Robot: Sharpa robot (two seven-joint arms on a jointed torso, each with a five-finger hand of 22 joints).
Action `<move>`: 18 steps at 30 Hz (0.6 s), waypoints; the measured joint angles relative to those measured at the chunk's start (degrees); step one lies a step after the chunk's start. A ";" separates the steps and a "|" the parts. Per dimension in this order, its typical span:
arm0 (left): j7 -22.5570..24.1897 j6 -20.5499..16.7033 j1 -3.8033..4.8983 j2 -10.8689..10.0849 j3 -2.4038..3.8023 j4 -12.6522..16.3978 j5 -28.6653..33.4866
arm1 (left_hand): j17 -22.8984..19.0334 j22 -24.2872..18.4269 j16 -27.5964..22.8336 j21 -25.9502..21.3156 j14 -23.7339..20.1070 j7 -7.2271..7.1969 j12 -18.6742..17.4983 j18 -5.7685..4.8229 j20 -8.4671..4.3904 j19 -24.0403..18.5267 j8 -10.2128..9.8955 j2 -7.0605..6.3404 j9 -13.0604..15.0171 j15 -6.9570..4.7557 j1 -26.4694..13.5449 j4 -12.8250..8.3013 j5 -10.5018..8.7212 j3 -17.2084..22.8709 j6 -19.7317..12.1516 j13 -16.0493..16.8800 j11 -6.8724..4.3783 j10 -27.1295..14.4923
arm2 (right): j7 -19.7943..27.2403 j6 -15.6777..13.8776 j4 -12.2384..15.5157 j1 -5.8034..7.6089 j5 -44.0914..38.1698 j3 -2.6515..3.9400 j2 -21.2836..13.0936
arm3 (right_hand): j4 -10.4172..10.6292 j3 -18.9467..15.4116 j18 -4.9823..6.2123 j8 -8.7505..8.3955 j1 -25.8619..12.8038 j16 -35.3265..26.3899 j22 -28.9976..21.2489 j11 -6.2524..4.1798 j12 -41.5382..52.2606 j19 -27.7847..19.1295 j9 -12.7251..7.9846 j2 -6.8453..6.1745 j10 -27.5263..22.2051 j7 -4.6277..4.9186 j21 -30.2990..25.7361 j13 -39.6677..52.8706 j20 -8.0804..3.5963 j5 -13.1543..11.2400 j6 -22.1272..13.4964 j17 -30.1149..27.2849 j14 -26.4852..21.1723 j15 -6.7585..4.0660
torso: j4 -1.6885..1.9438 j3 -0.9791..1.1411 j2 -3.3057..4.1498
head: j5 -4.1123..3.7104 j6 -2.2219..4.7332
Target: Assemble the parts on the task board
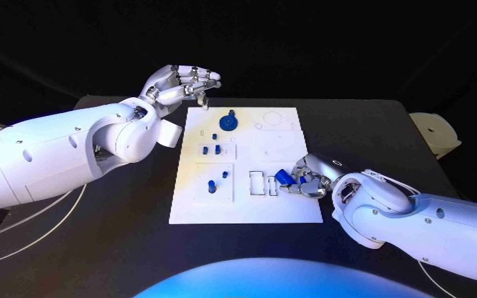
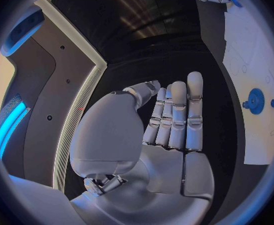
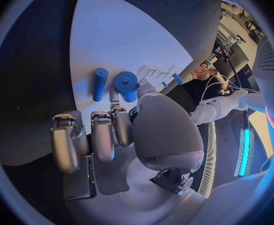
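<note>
Fingers (image 3: 103, 135) of the right hand (image 1: 310, 177) curl over the near right edge of the white task board (image 1: 278, 208), touching two blue cylinders (image 3: 99, 83); whether it grips them I cannot tell. Left hand (image 1: 181, 84) hangs loosely curled and empty off the board's far left corner. One blue gear (image 1: 229, 121) and some small blue pegs (image 1: 211, 187) stand on the board.

Being lit brightly at centre, fading to black around.
Bending at fisheye rims; glowing bluish; casting soft shadows.
</note>
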 measured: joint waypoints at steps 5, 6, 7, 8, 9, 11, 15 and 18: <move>0.00 -0.01 0.00 0.01 0.00 -0.01 0.00 | 0.00 0.00 0.00 0.00 0.00 0.00 0.00 0.00 0.00 0.00 0.00 0.00 0.00 0.00 0.00 0.00 0.00 0.00 0.00 0.00 0.00 0.00 | 0.03 -2.33 0.73 -0.31 0.78 -0.26 -0.49 | 0.06 -0.08 0.00 0.18 0.86 0.00 0.03 -0.19 0.36 0.00 -0.50 0.85 0.21 -0.29 0.00 0.00 0.00 1.80 0.87 0.00 0.01 -0.42 | -0.01 0.00 -0.02 | 0.03 0.09; 0.00 -0.01 0.00 0.01 0.00 -0.01 0.00 | 0.00 0.00 0.00 0.00 0.00 0.00 0.00 0.00 0.00 0.00 0.00 0.00 0.00 0.00 0.00 0.00 0.00 0.00 0.00 0.00 0.00 0.00 | 0.06 -3.04 1.12 -0.39 1.09 -0.33 -0.69 | 0.01 -0.14 0.00 0.48 1.05 0.03 0.05 -0.39 0.36 0.00 -0.49 1.05 0.41 -0.28 0.00 -0.01 0.00 2.24 0.88 0.00 0.01 -0.42 | -0.03 0.00 -0.02 | 0.04 0.10; 0.00 -0.01 0.00 0.01 0.00 -0.02 0.00 | 0.00 0.00 0.00 0.00 0.00 0.00 0.00 0.00 0.00 0.00 0.00 0.00 0.00 0.00 0.00 0.00 0.00 0.00 0.00 0.00 0.00 0.00 | 0.10 -3.60 1.51 -0.42 1.31 -0.34 -0.87 | 0.00 -0.16 0.00 0.69 1.19 0.24 0.05 -0.39 0.51 0.00 -0.48 1.17 0.40 -0.16 0.00 -0.01 0.00 2.61 1.00 -0.01 0.01 -0.42 | -0.03 0.00 -0.03 | 0.04 0.10; 0.00 -0.01 0.00 0.01 0.00 -0.02 0.00 | 0.00 0.00 0.00 0.00 0.00 0.00 0.00 0.00 0.00 0.00 0.00 0.00 0.00 0.00 0.00 0.00 0.00 0.00 0.00 0.00 0.00 0.00 | 0.15 -4.22 1.97 -0.42 1.54 -0.33 -1.06 | 0.00 -0.16 0.00 0.78 1.54 0.24 0.05 -0.39 0.65 0.00 -0.48 1.07 0.41 -0.07 0.00 0.00 0.00 2.96 1.09 0.00 -0.11 -0.53 | -0.03 0.00 -0.04 | 0.05 0.10; 0.00 -0.01 0.00 0.02 0.00 -0.02 0.00 | 0.00 0.00 0.00 0.00 0.00 0.00 0.00 0.00 0.00 0.00 0.00 0.00 0.00 0.00 0.00 0.00 0.00 0.00 0.00 0.00 0.00 0.00 | 0.20 -4.84 2.47 -0.40 1.76 -0.30 -1.25 | 0.00 -0.17 0.00 0.82 1.74 0.24 0.05 -0.39 0.65 0.00 -0.48 1.11 0.41 -0.07 0.00 -0.01 0.00 3.28 1.09 0.00 -0.08 -0.73 | -0.03 0.00 -0.06 | 0.05 0.12; 0.00 -0.01 0.00 0.02 0.00 -0.03 0.00 | 0.00 0.00 0.00 0.00 0.00 0.00 0.00 0.00 0.00 0.00 0.00 0.00 0.00 0.00 0.00 0.00 0.00 0.00 0.00 0.00 0.00 0.00 | 0.38 -6.16 3.62 -0.16 2.26 -0.19 -1.59 | 0.04 -0.22 0.00 0.83 1.89 0.24 0.04 -0.41 0.65 0.00 -0.48 1.26 0.42 -0.07 0.00 -0.01 0.00 3.57 1.09 -0.01 0.01 -0.82 | -0.05 0.00 -0.07 | 0.06 0.15; 0.00 -0.01 0.01 0.03 0.00 -0.05 0.00 | 0.00 -0.06 0.00 -0.21 0.00 0.00 0.00 0.00 0.00 0.00 0.00 0.00 0.01 0.00 0.00 0.00 0.00 0.00 0.00 0.01 0.00 0.00 | 0.95 -7.82 5.01 0.53 3.30 -0.03 -1.66 | 0.00 -0.32 0.00 0.84 2.27 0.24 0.04 -0.59 0.82 0.00 -0.48 1.64 0.61 -0.08 0.00 -0.01 -0.42 3.72 1.08 -0.01 0.01 -0.82 | -0.07 -0.03 -0.09 | 0.02 0.25; 0.00 -0.01 0.01 0.04 0.00 -0.05 0.00 | 0.01 -0.06 0.00 -0.22 0.00 0.00 0.00 0.00 0.00 0.00 0.00 0.00 0.01 0.00 0.00 0.00 0.00 0.00 0.00 0.00 0.00 0.00 | 1.49 -8.20 5.17 0.75 4.25 -0.02 -0.97 | 0.02 -0.34 0.00 0.84 2.34 0.24 0.04 -0.60 0.82 0.00 -0.49 1.71 0.60 -0.08 0.00 -0.01 -0.42 3.93 1.08 -0.01 0.01 -0.82 | -0.10 -0.05 -0.10 | -0.09 0.35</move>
